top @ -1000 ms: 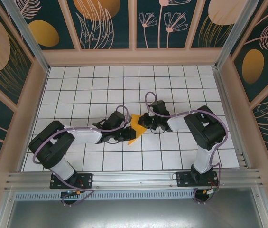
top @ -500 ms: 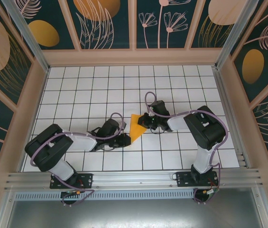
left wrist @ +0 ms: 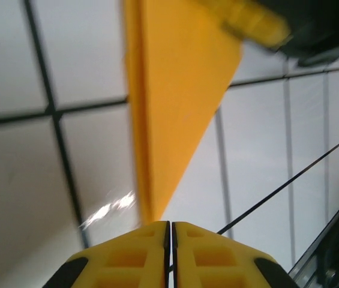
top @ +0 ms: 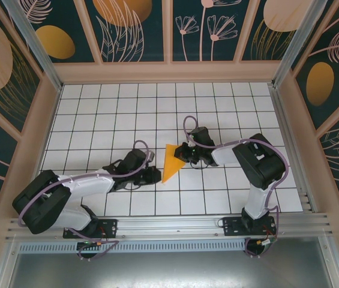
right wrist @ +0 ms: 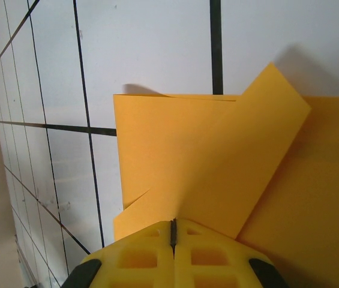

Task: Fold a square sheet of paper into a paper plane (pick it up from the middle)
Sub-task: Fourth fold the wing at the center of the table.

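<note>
The orange-yellow sheet of paper (top: 170,162) lies flat on the white grid table, folded into a long triangle whose point faces the near edge. My left gripper (top: 157,176) is shut just off that point. In the left wrist view the paper (left wrist: 169,90) tapers down to the closed yellow fingertips of the left gripper (left wrist: 170,225), with nothing between them. My right gripper (top: 184,155) is shut with its tips resting on the paper's far right corner. In the right wrist view the right gripper (right wrist: 173,223) sits on overlapping folded layers of the paper (right wrist: 175,150).
The white grid table (top: 97,120) runs out to patterned walls on three sides. The left arm (top: 67,189) lies low across the near left. The right arm (top: 256,162) bends in from the near right. An aluminium rail (top: 169,225) runs along the near edge.
My left gripper has slid back off the paper toward the near left, and the arm has stretched lower. More of the folded triangle is uncovered. The right gripper has stayed in place.
</note>
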